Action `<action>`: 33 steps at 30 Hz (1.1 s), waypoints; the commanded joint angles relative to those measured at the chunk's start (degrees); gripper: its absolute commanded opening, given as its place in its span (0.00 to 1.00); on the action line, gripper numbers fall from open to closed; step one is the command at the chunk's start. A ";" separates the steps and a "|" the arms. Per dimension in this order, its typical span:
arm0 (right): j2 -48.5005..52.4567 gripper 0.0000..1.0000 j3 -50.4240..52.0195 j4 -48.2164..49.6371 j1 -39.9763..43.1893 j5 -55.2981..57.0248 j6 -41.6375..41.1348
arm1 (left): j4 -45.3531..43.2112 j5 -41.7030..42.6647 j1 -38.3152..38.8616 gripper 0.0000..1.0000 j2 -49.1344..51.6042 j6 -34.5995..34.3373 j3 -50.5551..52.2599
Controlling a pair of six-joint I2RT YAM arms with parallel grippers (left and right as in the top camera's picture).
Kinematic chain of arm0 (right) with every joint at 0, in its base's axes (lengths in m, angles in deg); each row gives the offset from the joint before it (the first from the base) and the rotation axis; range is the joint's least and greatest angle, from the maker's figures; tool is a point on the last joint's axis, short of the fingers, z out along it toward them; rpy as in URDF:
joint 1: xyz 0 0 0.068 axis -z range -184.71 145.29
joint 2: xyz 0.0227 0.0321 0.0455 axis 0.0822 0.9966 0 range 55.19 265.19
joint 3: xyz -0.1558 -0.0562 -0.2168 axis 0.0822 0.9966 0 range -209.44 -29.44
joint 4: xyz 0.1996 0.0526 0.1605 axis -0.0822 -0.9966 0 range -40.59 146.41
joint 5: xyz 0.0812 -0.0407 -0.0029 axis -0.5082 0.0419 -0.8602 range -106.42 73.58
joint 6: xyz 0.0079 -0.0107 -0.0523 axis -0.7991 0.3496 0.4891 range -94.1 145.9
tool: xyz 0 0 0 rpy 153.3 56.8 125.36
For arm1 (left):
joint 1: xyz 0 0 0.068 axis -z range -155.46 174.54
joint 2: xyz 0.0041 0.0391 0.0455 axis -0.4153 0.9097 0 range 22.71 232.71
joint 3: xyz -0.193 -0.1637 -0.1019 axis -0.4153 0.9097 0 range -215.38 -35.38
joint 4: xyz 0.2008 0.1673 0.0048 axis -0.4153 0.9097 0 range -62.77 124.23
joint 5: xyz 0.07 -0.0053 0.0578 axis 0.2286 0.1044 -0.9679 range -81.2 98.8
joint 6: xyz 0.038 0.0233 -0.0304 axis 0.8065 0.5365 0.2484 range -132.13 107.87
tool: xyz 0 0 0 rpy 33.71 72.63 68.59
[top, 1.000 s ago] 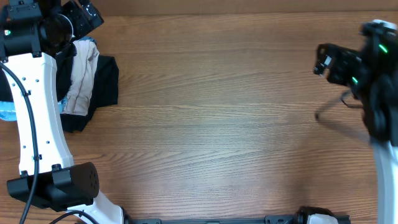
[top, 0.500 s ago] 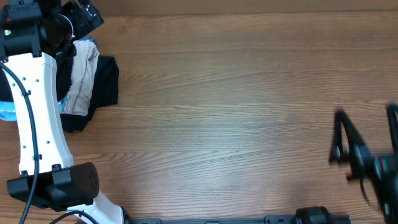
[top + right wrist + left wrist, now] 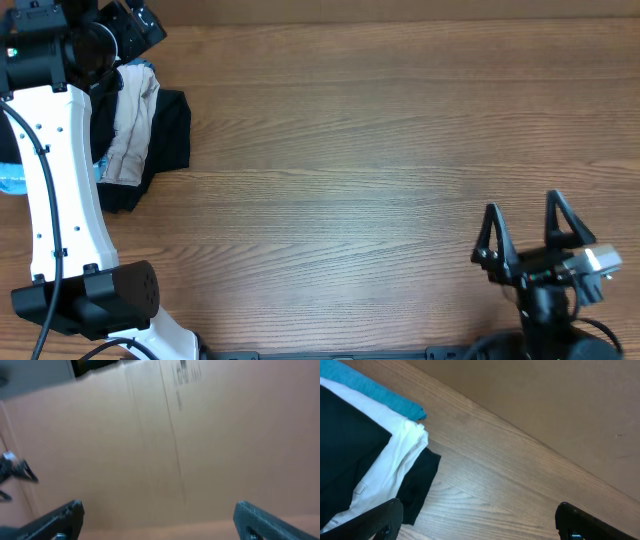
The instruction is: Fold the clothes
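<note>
A stack of folded clothes [image 3: 140, 140] lies at the table's far left: a black garment [image 3: 172, 128], a white one [image 3: 130, 125] and a bit of blue [image 3: 12, 178]. The left wrist view shows the same pile, black [image 3: 345, 455], white [image 3: 395, 460] and blue [image 3: 375, 390]. My left gripper [image 3: 135, 25] hovers at the back left corner over the pile, open and empty [image 3: 477, 520]. My right gripper [image 3: 525, 235] is at the front right edge, fingers pointing about level toward the back, open and empty [image 3: 160, 515].
A brown cardboard wall [image 3: 545, 405] runs behind the table's far edge. The right wrist view shows mostly that cardboard wall [image 3: 160, 445], blurred. The left arm's white link [image 3: 55, 190] runs along the left edge.
My right arm has swung from the back right down to the front right edge, and its gripper now points about level toward the back. The left arm and the clothes have not moved.
</note>
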 commanded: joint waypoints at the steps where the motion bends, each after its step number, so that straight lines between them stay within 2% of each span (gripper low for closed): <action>1: -0.35 1.00 9.94 8.90 -0.22 0.11 -2.51 | -0.04 -0.35 0.11 1.00 0.48 -0.17 0.22; 3: -0.37 1.00 13.92 12.44 -0.22 0.15 -2.62 | -0.04 -0.37 0.11 1.00 0.48 -0.17 0.22; 10: -0.39 1.00 19.80 11.96 -0.22 1.40 -2.64 | -0.02 -0.37 0.11 1.00 0.48 -0.17 0.22; 18: -0.39 1.00 19.71 -0.76 -0.22 6.40 -2.32 | -0.02 -0.37 0.11 1.00 0.48 -0.17 0.22; 33: -0.37 1.00 19.71 -0.98 -0.22 6.54 -1.75 | -0.02 -0.35 0.11 1.00 0.48 -0.17 0.22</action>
